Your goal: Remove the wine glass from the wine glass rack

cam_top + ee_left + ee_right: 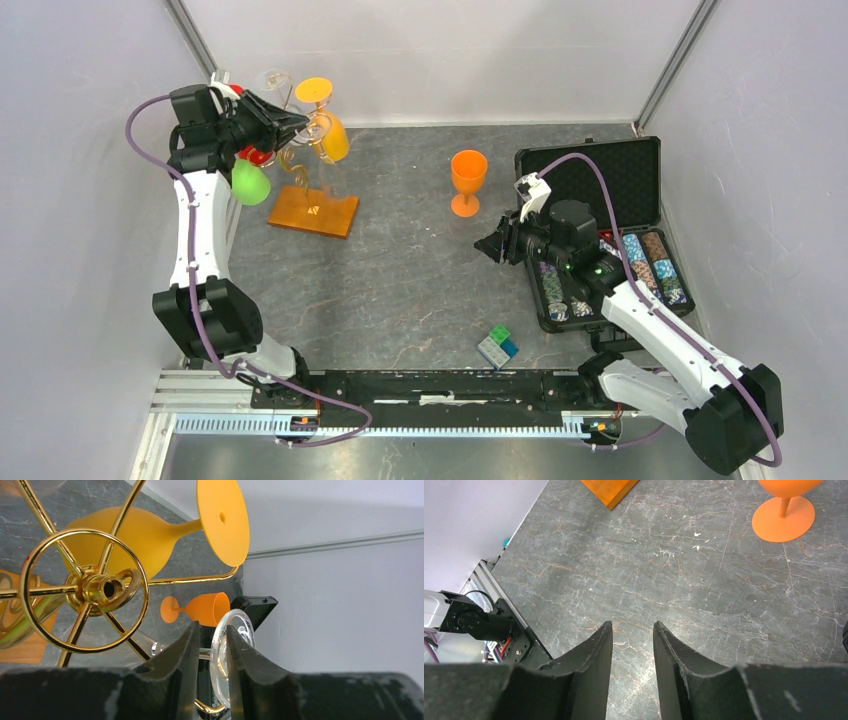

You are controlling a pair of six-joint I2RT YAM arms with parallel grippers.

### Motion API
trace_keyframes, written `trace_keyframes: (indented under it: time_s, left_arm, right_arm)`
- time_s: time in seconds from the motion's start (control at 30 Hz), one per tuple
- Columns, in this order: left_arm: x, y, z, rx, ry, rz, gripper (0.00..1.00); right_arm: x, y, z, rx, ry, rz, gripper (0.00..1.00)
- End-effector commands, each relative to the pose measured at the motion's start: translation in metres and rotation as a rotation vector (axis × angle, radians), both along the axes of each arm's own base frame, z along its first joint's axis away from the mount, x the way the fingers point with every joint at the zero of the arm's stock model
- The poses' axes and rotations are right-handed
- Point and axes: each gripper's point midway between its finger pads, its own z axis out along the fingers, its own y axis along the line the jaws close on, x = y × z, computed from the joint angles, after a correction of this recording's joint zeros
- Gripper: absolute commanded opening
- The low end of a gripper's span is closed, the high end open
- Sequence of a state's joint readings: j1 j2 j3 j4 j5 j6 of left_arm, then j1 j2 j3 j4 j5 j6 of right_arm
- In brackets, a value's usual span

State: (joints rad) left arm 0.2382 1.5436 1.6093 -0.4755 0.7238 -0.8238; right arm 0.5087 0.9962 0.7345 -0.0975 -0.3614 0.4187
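The wine glass rack (296, 160) is gold wire on an orange base (312, 212) at the back left. Its hub (102, 587) shows at the left of the left wrist view. An orange wine glass (335, 138) hangs upside down on it and also shows in the left wrist view (125, 535). A green glass (250, 183) and a red one (258, 155) hang there too. A clear wine glass hangs with its foot (240, 622) right at my left gripper (212, 627). The jaws stand narrowly apart, the stem showing in the gap. My left gripper (303, 122) is high among the arms. My right gripper (493, 243) is open and empty.
An orange wine glass (467, 180) stands upright mid-table, also in the right wrist view (784, 505). A black case of poker chips (600, 240) lies open at the right. Small coloured blocks (497, 345) sit near the front. Grey walls close the sides.
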Motion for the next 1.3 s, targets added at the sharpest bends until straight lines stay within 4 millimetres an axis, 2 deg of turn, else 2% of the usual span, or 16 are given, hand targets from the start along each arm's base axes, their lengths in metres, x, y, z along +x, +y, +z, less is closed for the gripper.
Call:
trace_keyframes:
  time_s: [0.0, 0.2, 0.47, 0.93, 1.27]
  left_arm:
    - [-0.006, 0.006, 0.011, 0.082, -0.042, 0.006, 0.29]
    - [-0.009, 0.004, 0.020, 0.082, -0.061, 0.001, 0.24]
    - [-0.014, -0.001, 0.037, 0.056, -0.097, -0.012, 0.03]
    - [-0.028, -0.020, 0.084, -0.176, -0.204, -0.042, 0.02]
    - [-0.047, -0.024, 0.086, -0.220, -0.206, -0.019, 0.02]
  right_arm:
    - [0.003, 0.002, 0.008, 0.024, -0.039, 0.001, 0.40]
    - [0.003, 0.002, 0.009, 0.024, -0.042, 0.003, 0.40]
    - [0.003, 0.002, 0.007, 0.025, -0.043, 0.002, 0.40]
    - [0.002, 0.001, 0.009, 0.025, -0.049, 0.001, 0.40]
    - [0.002, 0.002, 0.011, 0.031, -0.052, 0.001, 0.40]
